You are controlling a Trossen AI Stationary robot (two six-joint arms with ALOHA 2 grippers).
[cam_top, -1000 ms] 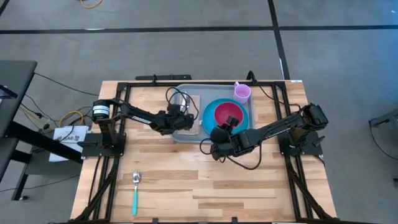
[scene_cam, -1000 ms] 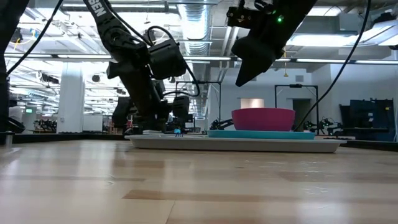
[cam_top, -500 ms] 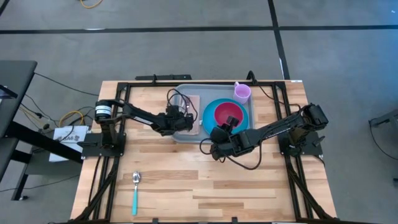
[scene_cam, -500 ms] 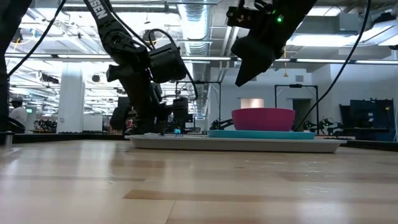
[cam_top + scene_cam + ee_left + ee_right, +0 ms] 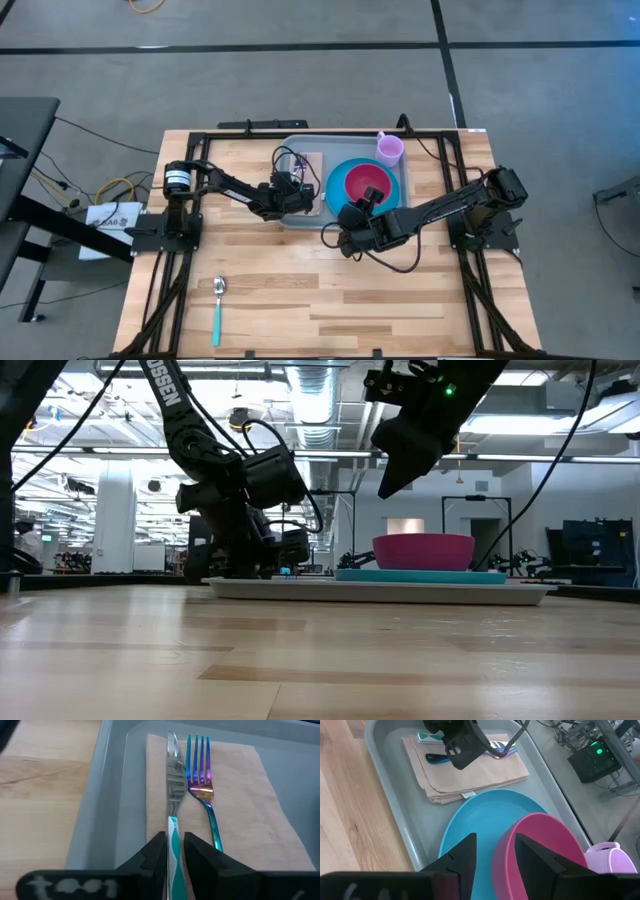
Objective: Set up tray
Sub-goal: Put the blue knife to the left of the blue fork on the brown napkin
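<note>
The pale grey-blue tray (image 5: 295,218) lies on the table's far half. It holds a tan napkin (image 5: 240,810), a blue plate (image 5: 470,820) and a pink bowl (image 5: 545,840) on the plate. An iridescent fork (image 5: 201,775) lies on the napkin. My left gripper (image 5: 173,842) is part open around a knife (image 5: 172,775) with a teal handle, beside the fork. My right gripper (image 5: 495,857) is open and empty above the plate's near rim. My left gripper has the knife's teal handle (image 5: 173,827) between its two parted fingers (image 5: 156,847), one on each side. The fingers lie along the knife, slanting down over the napkin. The blade points away from the gripper, parallel to the fork, on or just over the napkin.
A purple cup (image 5: 389,148) stands in the tray's far right corner. A spoon with a teal handle (image 5: 218,305) lies on the table's near left. The near half of the table is bare wood.
My left gripper has gone down toward the napkin and opened a little.
</note>
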